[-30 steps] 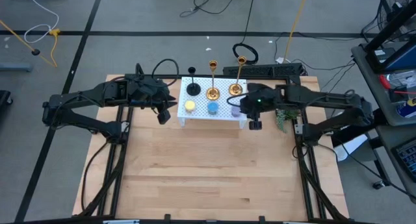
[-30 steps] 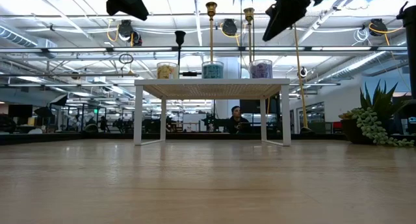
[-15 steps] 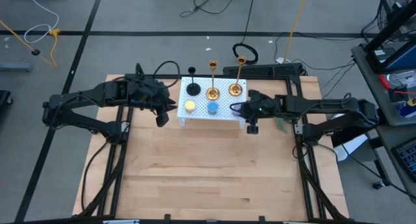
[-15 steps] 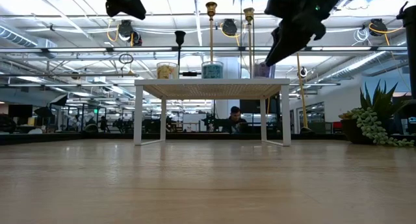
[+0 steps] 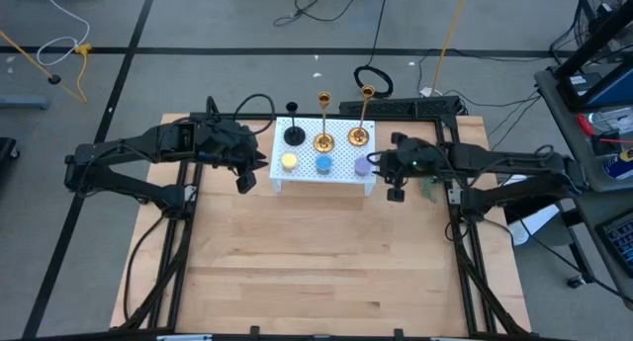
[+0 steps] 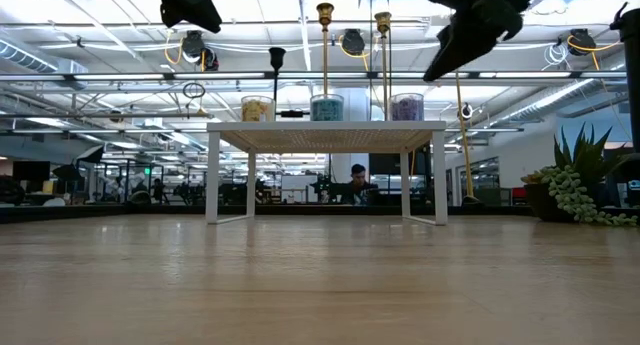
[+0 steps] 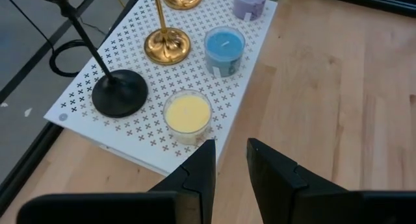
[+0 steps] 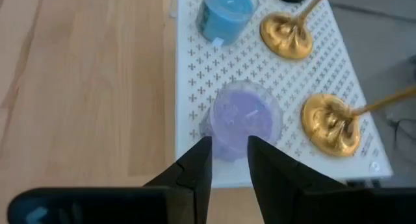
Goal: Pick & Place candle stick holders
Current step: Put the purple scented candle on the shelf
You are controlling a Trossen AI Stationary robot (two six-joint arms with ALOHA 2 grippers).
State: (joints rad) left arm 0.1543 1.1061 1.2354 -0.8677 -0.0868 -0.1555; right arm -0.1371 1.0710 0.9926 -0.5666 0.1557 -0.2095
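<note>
While hovering, right end effector (image 5: pixel 395 188): empty, fingers narrowly parted, above round lavender candle piece (image 8: pixel 246 122)
Left end effector (image 5: pixel 245 180): likewise, but above round yellow one
Brass stems: tops cropped

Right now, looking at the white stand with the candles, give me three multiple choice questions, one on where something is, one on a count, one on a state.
1. Where on the white stand is the lavender candle?
A. at the end nearest the right gripper
B. at the end nearest the left gripper
C. in the middle

2. How many brass holders stand on it?
A. one
B. two
C. four

3. What is the right gripper holding?
A. the blue candle
B. the black holder
C. nothing

Answers: 1 A, the high view shows the candle at that end. 2 B, brass holders and stand side by side. 3 C, the right wrist view shows bare fingers above the candle.
</note>
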